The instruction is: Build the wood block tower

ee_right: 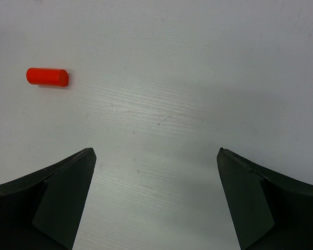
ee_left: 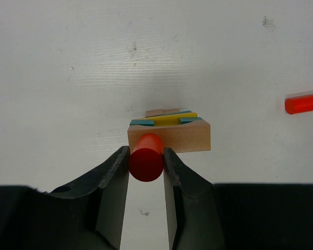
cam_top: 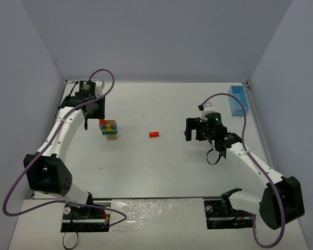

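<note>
Left gripper (ee_left: 146, 154) is pinched on a red cylinder (ee_left: 145, 163), jaws pressed on its round sides, flat end facing the wrist camera. It hangs over the left end of the wood block tower (ee_left: 169, 134); cannot tell if the cylinder touches the stack.

The tower sits on the left half of the table (cam_top: 161, 172), about midway between the near and far edges: tan base, teal and yellow pieces on top.

Second red cylinder (cam_top: 154, 134) lies on its side near the table centre, well apart from the tower. Right gripper (ee_right: 156, 159) is spread wide and empty, hovering right of that cylinder. Light-blue bin (cam_top: 237, 99) is at the far right corner.

Handling, judged:
- The blocks look small, light and stiff, with smooth, probably slick paint.
- The cylinder will likely roll if released off-level.
- The stack is loose, so a sideways nudge could topple it.
- Best hold looks to be across the curved sides near mid-length, with light squeeze.
- Setting down straight and opening slowly seems safest.
</note>
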Controlling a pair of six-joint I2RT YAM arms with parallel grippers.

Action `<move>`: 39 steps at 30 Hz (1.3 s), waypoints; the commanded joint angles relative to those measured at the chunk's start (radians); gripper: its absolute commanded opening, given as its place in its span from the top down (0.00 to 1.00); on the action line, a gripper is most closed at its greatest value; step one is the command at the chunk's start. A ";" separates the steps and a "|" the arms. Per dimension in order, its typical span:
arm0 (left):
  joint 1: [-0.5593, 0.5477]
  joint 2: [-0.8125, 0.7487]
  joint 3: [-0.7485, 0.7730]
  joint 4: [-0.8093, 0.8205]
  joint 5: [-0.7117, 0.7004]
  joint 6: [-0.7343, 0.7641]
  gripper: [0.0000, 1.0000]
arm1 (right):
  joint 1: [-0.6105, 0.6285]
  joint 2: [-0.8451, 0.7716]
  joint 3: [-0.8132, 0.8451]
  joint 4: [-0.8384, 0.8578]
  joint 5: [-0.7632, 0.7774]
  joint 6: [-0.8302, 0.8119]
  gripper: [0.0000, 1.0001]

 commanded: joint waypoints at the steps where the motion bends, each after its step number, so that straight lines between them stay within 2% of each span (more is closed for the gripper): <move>1: 0.008 -0.031 0.006 0.036 0.006 0.004 1.00 | -0.006 -0.002 0.006 0.041 -0.011 -0.005 0.00; 4: 0.008 -0.033 0.006 0.035 0.013 0.005 0.99 | -0.006 -0.003 0.006 0.040 -0.011 -0.006 0.00; 6: 0.008 -0.038 0.006 0.033 0.012 0.005 0.93 | -0.006 0.000 0.006 0.042 -0.011 -0.007 0.00; 13: 0.008 -0.048 0.003 0.032 0.018 0.005 0.85 | -0.006 0.000 0.006 0.041 -0.011 -0.008 0.00; 21: 0.008 -0.055 0.005 0.026 0.022 0.010 0.80 | -0.006 0.000 0.008 0.042 -0.013 -0.007 0.00; 32: 0.008 -0.052 0.009 0.016 0.013 0.007 0.79 | -0.007 0.003 0.009 0.042 -0.022 -0.008 0.00; 35: 0.007 -0.053 0.009 0.016 0.006 0.006 0.73 | -0.007 0.001 0.009 0.043 -0.022 -0.007 0.00; 39: 0.008 -0.059 0.008 0.014 -0.008 0.007 0.72 | -0.007 0.000 0.008 0.043 -0.022 -0.008 0.00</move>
